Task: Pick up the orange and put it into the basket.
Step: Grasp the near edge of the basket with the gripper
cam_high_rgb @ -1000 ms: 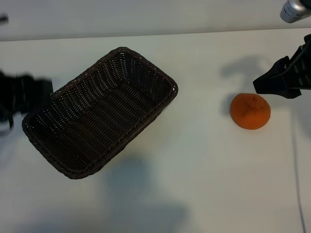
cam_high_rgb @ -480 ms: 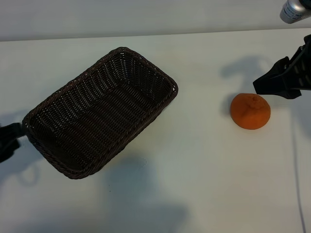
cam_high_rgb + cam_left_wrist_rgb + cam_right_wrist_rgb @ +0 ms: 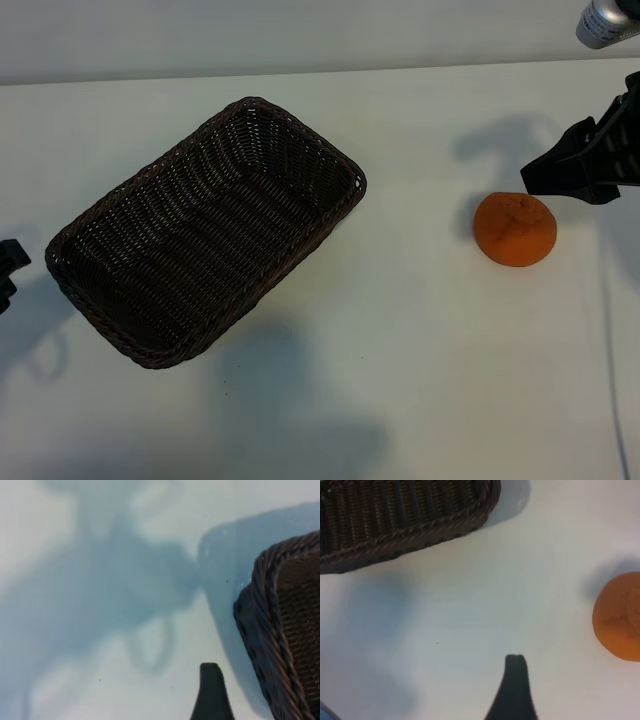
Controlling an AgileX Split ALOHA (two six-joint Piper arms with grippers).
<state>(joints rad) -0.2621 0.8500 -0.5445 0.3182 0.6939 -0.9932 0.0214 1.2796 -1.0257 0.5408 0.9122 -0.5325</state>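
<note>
- The right gripper (image 3: pixel 585 172) hangs above the white worktop (image 3: pixel 420 330) at the exterior view's right edge, its jaws spread wide and holding nothing.
- The orange (image 3: pixel 515 229) sits on the worktop just below and beside the right gripper's tip, apart from it, stem end up.
- The basket (image 3: pixel 130 335) lies well away from the right gripper, across the worktop, set at a slant with nothing inside.
- The left gripper (image 3: pixel 8 268) shows only as a dark tip at the left edge, just beside the basket's near corner, jaws wide and holding nothing.
</note>
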